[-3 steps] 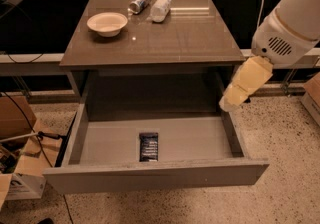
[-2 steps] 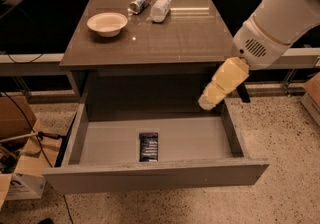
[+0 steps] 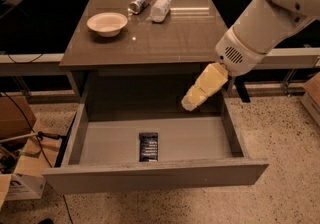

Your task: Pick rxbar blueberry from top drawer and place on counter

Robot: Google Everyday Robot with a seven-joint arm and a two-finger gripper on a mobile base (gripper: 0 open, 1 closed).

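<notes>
The rxbar blueberry (image 3: 148, 147), a small dark flat bar, lies on the grey bottom of the open top drawer (image 3: 200, 138), near its front middle. The counter (image 3: 170, 38) is the glossy grey-brown tabletop above the drawer. My gripper (image 3: 192, 101) hangs from the white arm at the upper right. It is above the back right part of the drawer, up and to the right of the bar, and holds nothing that I can see.
On the counter stand a white bowl (image 3: 107, 23) at the left, a silver-blue can (image 3: 139, 3) and a clear plastic bottle (image 3: 161, 8) lying at the back. Cardboard boxes (image 3: 20, 168) sit on the floor at the left, with cables.
My arm and gripper have moved left and down, from beside the drawer's right wall to over its back right part. The bar has not moved.
</notes>
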